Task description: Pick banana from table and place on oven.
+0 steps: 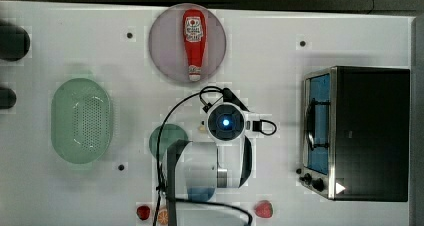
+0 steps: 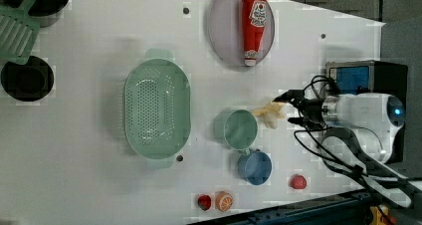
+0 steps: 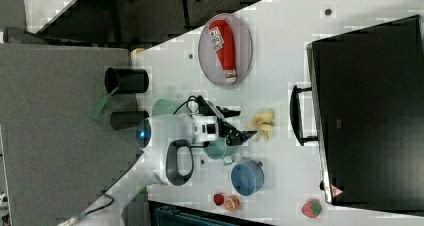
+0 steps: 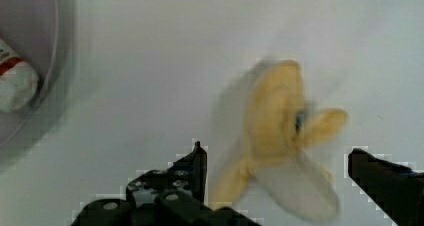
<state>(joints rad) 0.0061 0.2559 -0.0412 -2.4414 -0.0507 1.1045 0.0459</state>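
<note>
One banana [image 4: 280, 131] is lying on the table [image 2: 99, 185], just beside the green cup [image 2: 240, 129] and well apart from the oven [image 3: 370, 111]. Spread fingers [image 4: 192, 168] of the gripper [image 4: 275, 181] are above it without pinching.

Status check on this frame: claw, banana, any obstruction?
Claw open, above banana, not gripped. Banana on table. Green cup beside it.

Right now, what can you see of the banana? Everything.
The banana is a small pale-yellow toy, smooth like plastic, partly peeled, its flaps splayed around a whitish tip. It lies on the white table, beside the green cup and short of the oven. The open gripper is above it; no contact is evident.
</note>
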